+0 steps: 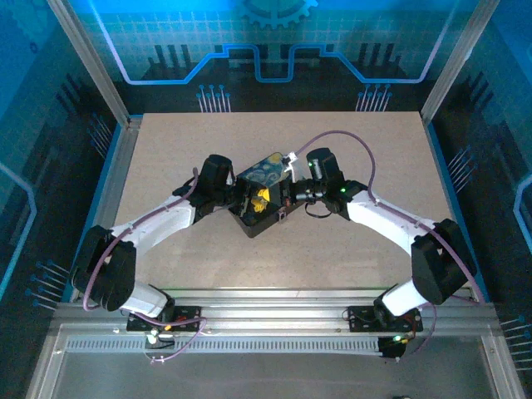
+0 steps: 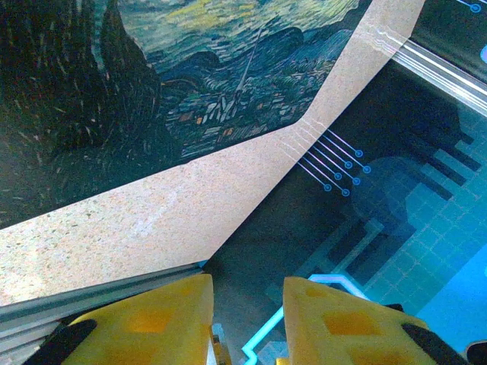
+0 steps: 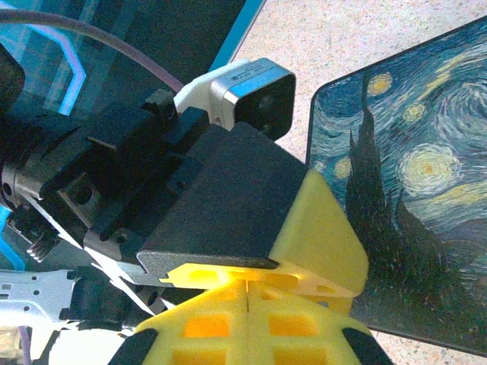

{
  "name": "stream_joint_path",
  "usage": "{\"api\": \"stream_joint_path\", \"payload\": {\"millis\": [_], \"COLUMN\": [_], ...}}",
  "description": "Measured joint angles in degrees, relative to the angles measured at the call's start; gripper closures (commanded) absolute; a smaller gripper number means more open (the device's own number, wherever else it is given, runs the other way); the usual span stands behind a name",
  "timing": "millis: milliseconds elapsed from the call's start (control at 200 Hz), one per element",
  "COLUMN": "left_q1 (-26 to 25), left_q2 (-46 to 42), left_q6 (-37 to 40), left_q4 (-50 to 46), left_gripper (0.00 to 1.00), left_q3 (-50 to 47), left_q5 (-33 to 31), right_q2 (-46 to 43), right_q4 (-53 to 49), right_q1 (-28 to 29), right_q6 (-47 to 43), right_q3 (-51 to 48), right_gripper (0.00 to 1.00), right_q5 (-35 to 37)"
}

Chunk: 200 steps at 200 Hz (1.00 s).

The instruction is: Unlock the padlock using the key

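Blue-lit enclosure walls (image 1: 266, 50) ring a tan speckled table (image 1: 166, 150), and mid-table sits a dark box with a swirly blue starry-night painted lid (image 1: 268, 170). Both arms reach in and meet right over the box, left arm from its left side, right arm from its right side. Left gripper (image 2: 247, 293) hangs off the box's edge with the painted lid above and left of it in the wrist view. Its yellow fingers (image 2: 167, 312) are spread with a clear gap. A small pale scrap sits at the inner edge of one finger, too blurred to name. Right gripper (image 3: 247, 293) has its yellow fingers pressed together, seam tight, nothing visible pinched. It sits just beside the left arm's dark gripper housing (image 3: 221, 198) and silver wrist camera (image 3: 255, 95), with the lid off to the right. Cannot tell where the key or the padlock is: too small, or hidden under the grippers at the box. Judged progress: early or middle. No lock visibly open, so locating or gripping the key, inserting it and turning it all look left to do.
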Motion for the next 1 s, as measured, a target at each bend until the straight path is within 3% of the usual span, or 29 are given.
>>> {"api": "stream_joint_path", "payload": {"millis": [845,1000], "left_q1": [0.59,0.63], "left_q2": [-0.7,-0.92], "left_q6": [-1.01,-0.42], "left_q4": [2.71,2.51], "left_gripper": [1.0,1.0], "left_q3": [-1.03,-1.07], "left_q5": [0.48,0.55], "right_q2": [-0.2,-0.85], "right_q4": [0.13,0.52], "right_q1": [-0.35,-0.35], "right_q6": [0.02,0.0], "right_q3": [-0.31,-1.07], "right_gripper": [1.0,1.0], "right_q5": [-0.11,-0.26]}}
